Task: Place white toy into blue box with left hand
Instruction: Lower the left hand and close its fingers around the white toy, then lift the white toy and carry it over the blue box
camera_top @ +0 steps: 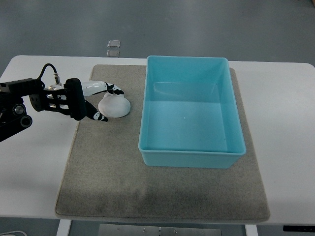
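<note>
Fingers (101, 87) of the left hand (93, 101) are spread around the white toy (114, 106): some reach over its top side at 12 o'clock, the thumb tip lies at its 8 o'clock side. They seem to touch it, but I cannot tell if they really press it, so I judge the grasp as only beginning.

The white toy sits on the grey mat (108, 172), just at 9 o'clock of the blue box (192, 157), near it but not touching. It is a small rounded dome, smooth and with a little shine. I think it is light, and its surface may be slippery. A hold from two opposite sides, low near its base, looks the safest; a hold only on the top could slide off.

From the toy outward, the blue box is empty, with tall walls, so the toy must be lifted over the rim. The mat looks like felt and should give some friction. It lies on a white table (275, 98). At 12 o'clock, beyond the table, two small square plates (113, 47) are in the grey floor (197, 24). The right arm is not visible.
</note>
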### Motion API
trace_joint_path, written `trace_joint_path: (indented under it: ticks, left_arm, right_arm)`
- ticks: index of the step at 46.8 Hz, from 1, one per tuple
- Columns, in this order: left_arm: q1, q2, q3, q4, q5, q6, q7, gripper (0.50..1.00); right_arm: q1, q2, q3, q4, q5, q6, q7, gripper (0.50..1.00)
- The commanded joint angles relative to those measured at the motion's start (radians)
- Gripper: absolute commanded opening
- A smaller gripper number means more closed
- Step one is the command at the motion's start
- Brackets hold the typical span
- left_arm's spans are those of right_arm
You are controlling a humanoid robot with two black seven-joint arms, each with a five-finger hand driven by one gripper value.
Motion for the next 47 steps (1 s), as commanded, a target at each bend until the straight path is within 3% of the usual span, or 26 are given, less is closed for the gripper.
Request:
trace_joint_path:
  ticks: [1,10,16,25,47]
  left_arm:
    - [0.0,-0.007,0.001,0.001,0.01,0.0,0.005,0.823]
    - [0.0,-0.016,0.008,0.001,0.013,0.0,0.035,0.731]
    - [0.0,-0.022,0.008,0.001,0.019,0.0,0.052,0.589]
    - [-0.018,-0.022,0.008,0.001,0.019,0.0,0.063,0.512]
    - [-0.241,-0.016,-0.012,-0.024,0.005,0.024,0.072,0.5]
  right_arm:
    - [0.002,0.0,0.0,0.0,0.0,0.0,0.0,0.936]
    - [0.0,0.0,0.0,0.0,0.0,0.0,0.0,0.936]
    - [0.0,0.0,0.0,0.0,0.0,0.0,0.0,0.936]
    - [0.0,0.0,0.0,0.0,0.0,0.0,0.0,0.936]
    - [0.0,0.0,0.0,0.0,0.0,0.0,0.0,0.936]
